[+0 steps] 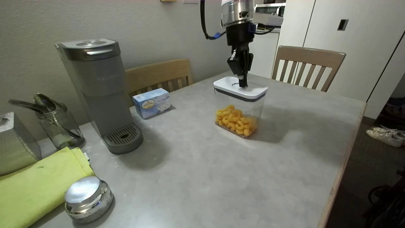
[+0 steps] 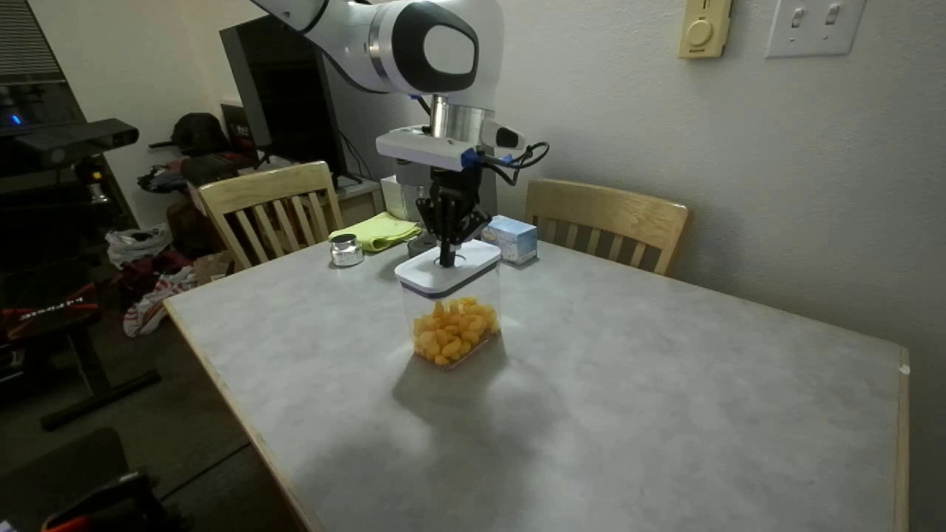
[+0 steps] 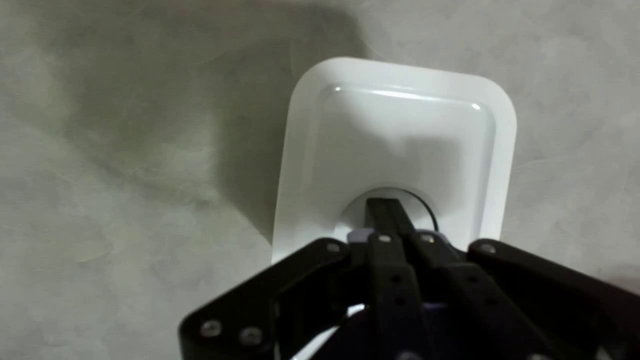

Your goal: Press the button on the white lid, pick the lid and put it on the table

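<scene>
Grey and matte, the broad table (image 1: pixel 196 171) fills much of both exterior views, while a white robot arm (image 2: pixel 414 48) reaches down over it. Wooden chairs (image 1: pixel 308 54) stand at the table's edges, and a tall grey coffee maker (image 1: pixel 98 82) stands upright on top, with a yellow-green cloth (image 1: pixel 47 180) lying near its base. Well apart from the coffee maker, a clear container (image 1: pixel 251 108), partly filled with curled yellow food (image 1: pixel 234 120), stands upright on the table. Above it, a black gripper (image 3: pixel 387 215) points straight down, its two fingers clenched against each other. A light-blue box (image 1: pixel 152 103) rests near the coffee maker. Flat and round-cornered, the white lid (image 3: pixel 390 125) sits on the container's top, directly beneath the gripper, in both exterior views. Next to the cloth sits a squat round metal object (image 1: pixel 88 199), silver and shiny. At the lid's centre, the round button (image 3: pixel 356 215) lies under the fingertips, partly hidden by them in the wrist view; whether they touch it cannot be told.
</scene>
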